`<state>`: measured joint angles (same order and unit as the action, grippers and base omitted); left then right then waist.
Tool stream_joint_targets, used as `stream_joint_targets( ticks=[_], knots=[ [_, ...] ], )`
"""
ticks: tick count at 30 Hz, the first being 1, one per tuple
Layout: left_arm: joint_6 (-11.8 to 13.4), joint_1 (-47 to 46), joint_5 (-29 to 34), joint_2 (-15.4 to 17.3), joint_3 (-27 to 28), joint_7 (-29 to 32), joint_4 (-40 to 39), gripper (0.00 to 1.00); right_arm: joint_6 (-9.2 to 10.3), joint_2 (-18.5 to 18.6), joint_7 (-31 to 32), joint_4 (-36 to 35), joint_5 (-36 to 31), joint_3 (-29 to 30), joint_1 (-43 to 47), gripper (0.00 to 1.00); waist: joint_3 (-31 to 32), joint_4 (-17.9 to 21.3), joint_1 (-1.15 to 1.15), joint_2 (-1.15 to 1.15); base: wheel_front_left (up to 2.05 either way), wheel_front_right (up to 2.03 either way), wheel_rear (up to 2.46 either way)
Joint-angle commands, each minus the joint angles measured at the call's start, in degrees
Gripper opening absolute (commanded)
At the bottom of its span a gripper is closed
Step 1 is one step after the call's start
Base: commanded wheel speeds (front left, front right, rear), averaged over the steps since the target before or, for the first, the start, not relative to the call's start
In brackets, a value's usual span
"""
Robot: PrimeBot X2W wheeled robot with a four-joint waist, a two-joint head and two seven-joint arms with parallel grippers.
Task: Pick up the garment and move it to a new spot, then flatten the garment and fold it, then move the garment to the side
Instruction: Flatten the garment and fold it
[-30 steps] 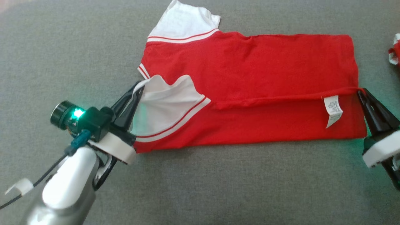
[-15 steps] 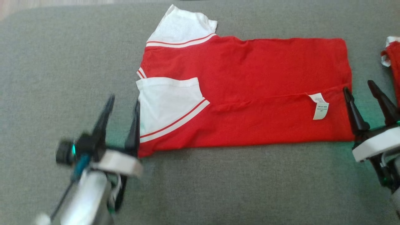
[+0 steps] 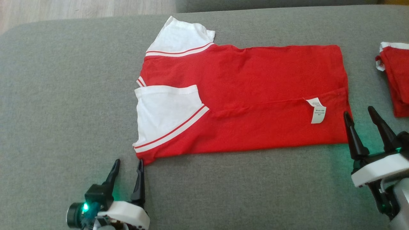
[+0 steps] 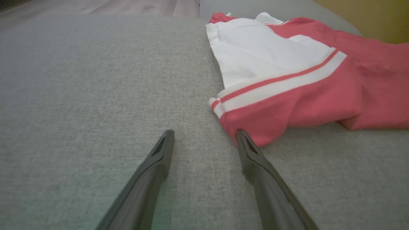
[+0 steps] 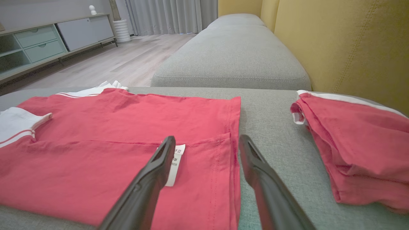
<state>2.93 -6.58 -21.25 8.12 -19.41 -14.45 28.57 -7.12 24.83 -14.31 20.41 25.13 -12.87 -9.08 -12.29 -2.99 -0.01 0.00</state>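
Grey cushion (image 3: 64, 95) bearing red shirt (image 3: 255, 73), flat at centre.
Folded red pile (image 3: 396, 80) apart at right; left gripper (image 3: 128, 162) at sleeve-end corner, right gripper (image 3: 359, 111) at hem, both wide, empty; white label (image 3: 316, 110) near hem.

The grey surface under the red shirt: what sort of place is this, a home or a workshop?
Most likely a home living room. The shirt lies on a grey sofa seat with yellow back cushions; beyond it are a wooden floor, a drawer cabinet and long curtains.
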Motion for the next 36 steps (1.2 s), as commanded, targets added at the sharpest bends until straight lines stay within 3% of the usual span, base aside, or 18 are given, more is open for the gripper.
stream_joint_targets(
  ticks=[1, 7, 8, 9, 10, 11, 12, 16, 26, 27, 29, 36],
  knots=[
    [-0.66, -1.93, 0.27, 0.29, 1.41, -0.54, -0.17, 1.00, -0.36, 1.03, -0.68, -1.50, -0.40, -0.24, -0.17, 1.00, -0.12, 0.12, 0.01, 0.00, 0.00, 0.00, 0.00],
    [-2.46, -3.00, 0.58, -0.21, -0.19, -0.47, 2.79, 1.00, -0.36, 0.80, -0.68, -0.98, -0.77, -0.14, -0.14, 1.00, 0.06, 0.19, 0.01, 0.00, 0.00, 0.00, 0.00],
    [-2.82, -3.11, 0.68, -0.27, -0.62, -0.42, 3.27, 0.96, -0.36, 0.70, -0.68, -0.79, -0.80, -0.10, -0.09, 1.00, 0.14, 0.15, 0.01, 0.00, 0.00, 0.00, 0.00],
    [-3.26, -3.19, 0.64, -0.37, -0.98, -0.37, 3.64, 0.76, -0.36, 0.59, -0.68, -0.58, -0.84, -0.05, -0.06, 1.00, 0.20, 0.10, 0.01, 0.00, 0.00, 0.00, 0.00],
    [-3.63, -3.30, 0.65, -0.42, -1.32, -0.31, 3.96, 0.38, -0.36, 0.46, -0.68, -0.33, -0.85, -0.02, -0.04, 1.00, 0.25, 0.02, 0.01, 0.00, 0.00, 0.00, 0.00],
    [-3.98, -3.45, 0.73, -0.43, -1.69, -0.25, 4.25, 0.15, -0.36, 0.32, -0.68, 0.06, -0.81, 0.03, -0.04, 1.00, 0.29, -0.08, 0.01, 0.00, 0.00, 0.00, 0.00],
    [-4.55, -3.58, 0.70, -0.49, -2.11, -0.06, 4.51, 0.00, -0.36, 0.19, -0.68, 0.53, -0.78, -0.03, -0.08, 1.00, 0.34, -0.20, 0.01, 0.00, 0.00, 0.00, 0.00],
    [-6.13, -4.51, 1.13, -0.13, -3.51, 0.09, 4.43, 0.00, -0.36, -0.33, -0.68, 3.96, -0.29, 0.01, -0.58, 1.00, 0.46, -0.82, 0.01, 0.00, 0.00, 0.00, 0.00],
    [-4.66, -6.19, 4.40, 3.71, -3.42, -0.37, -1.32, 0.00, -0.36, -1.93, 5.34, 14.07, -0.21, 0.99, -3.56, 1.00, 0.68, -2.36, 0.01, 0.00, 0.00, 0.00, 0.00],
    [-4.58, -6.10, 4.54, 4.06, -3.42, -0.38, -1.82, 0.00, -0.36, -1.96, 6.27, 14.57, -0.13, 0.65, -3.68, 0.82, 0.80, -2.44, 0.01, 0.00, 0.00, 0.00, 0.00],
    [-4.36, -5.82, 4.79, 4.63, -3.49, -0.38, -2.81, 0.00, -0.36, -1.85, 7.55, 15.06, 0.17, 0.19, -3.72, 0.01, 1.09, -2.57, 0.01, 0.00, 0.00, 0.00, 0.00],
    [-3.99, -2.95, 5.22, 6.96, -4.13, 0.84, -6.22, 0.00, -0.36, 0.38, 10.36, 13.42, 2.34, 0.20, -1.37, 0.00, 3.44, -2.63, 0.01, 0.00, 0.00, 0.00, 0.00]
  ],
)
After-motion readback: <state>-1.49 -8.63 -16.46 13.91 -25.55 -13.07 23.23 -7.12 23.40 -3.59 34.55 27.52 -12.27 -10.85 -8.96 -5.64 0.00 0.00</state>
